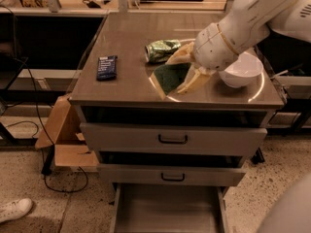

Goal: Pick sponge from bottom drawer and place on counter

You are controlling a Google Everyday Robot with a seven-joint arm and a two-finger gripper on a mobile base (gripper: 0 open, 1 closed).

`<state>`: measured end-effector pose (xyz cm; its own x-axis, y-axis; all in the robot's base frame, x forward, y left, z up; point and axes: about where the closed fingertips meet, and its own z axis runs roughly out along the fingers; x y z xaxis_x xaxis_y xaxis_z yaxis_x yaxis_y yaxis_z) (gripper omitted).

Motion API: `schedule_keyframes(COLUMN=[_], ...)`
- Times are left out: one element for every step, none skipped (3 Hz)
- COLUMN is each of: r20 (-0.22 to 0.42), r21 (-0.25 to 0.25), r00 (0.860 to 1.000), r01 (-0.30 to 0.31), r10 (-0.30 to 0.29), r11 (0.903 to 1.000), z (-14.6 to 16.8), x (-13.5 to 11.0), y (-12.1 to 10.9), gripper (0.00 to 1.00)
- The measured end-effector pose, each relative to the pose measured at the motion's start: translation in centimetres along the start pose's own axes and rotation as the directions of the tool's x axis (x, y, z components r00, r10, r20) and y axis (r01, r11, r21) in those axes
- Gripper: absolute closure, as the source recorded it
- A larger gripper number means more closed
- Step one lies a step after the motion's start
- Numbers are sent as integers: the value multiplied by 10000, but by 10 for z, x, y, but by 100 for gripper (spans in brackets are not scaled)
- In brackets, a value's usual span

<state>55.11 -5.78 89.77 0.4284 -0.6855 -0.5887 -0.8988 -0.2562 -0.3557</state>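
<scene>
The dark green sponge (166, 76) is held a little above the counter (129, 35) surface, inside the thin white circle line. My gripper (173, 77) reaches in from the right with its yellowish fingers (181, 55) on both sides of the sponge, shut on it. The bottom drawer (165, 210) is pulled open below the cabinet, and its pale grey inside shows nothing in it.
A crushed green can (162, 50) lies just behind the sponge. A dark blue packet (107, 67) lies on the counter's left. A white bowl (240, 72) sits right of my wrist. Two upper drawers (172, 139) are closed. A cardboard box (63, 130) stands on the floor at the left.
</scene>
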Motion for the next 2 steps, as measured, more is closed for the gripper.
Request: schedule_keyframes(r20=[-365, -237], r21=[-504, -490], r00=[9991, 9992], r01=[190, 319], r10=[-209, -331], r11=[9985, 9983], z=[10, 12], x=[-1, -2], y=[-6, -9], gripper=[100, 100])
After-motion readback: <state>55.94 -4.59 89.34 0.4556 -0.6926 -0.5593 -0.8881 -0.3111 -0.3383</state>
